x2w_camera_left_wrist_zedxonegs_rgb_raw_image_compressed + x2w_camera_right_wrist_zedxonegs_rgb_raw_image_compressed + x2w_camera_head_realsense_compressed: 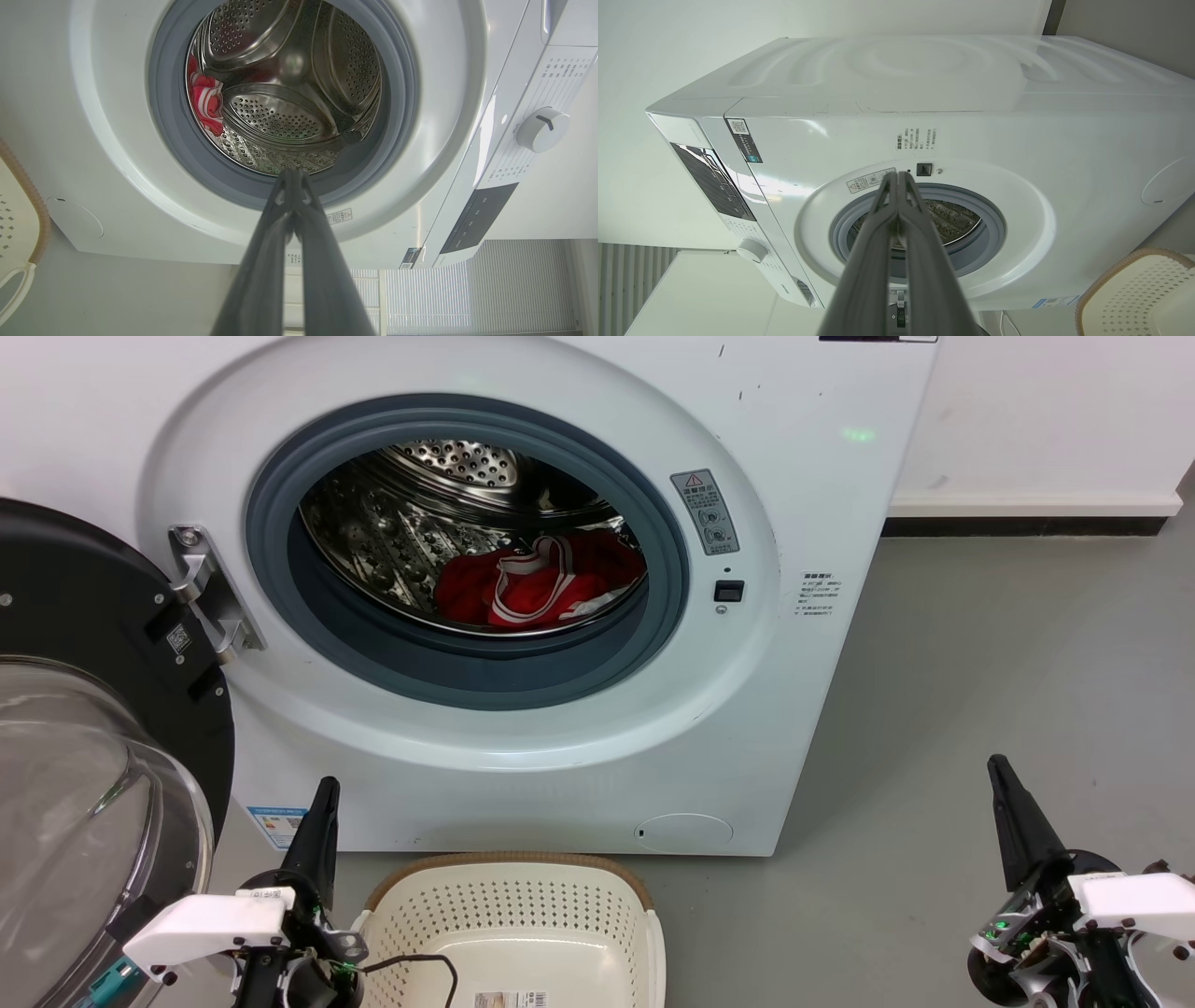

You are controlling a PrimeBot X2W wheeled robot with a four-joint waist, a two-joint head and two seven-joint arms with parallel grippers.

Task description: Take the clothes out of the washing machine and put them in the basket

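Lying in the far washing machine (822, 504), clothes (541, 583) are awaiting removal, none in the near basket (509, 859) (left gripper (325, 798), right gripper (1004, 779) pinched together, empty).

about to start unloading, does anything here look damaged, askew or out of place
One thing: a thin black cable from the left arm loops across the basket opening, where dropped clothes could catch it. The washing machine front carries a few small dark scuffs near its top right. Nothing spilled.

A grey floor (1008, 663) meets the white wall (1046, 411); along the wall's foot runs a white skirting (1027, 505) above a black strip (1018, 526).
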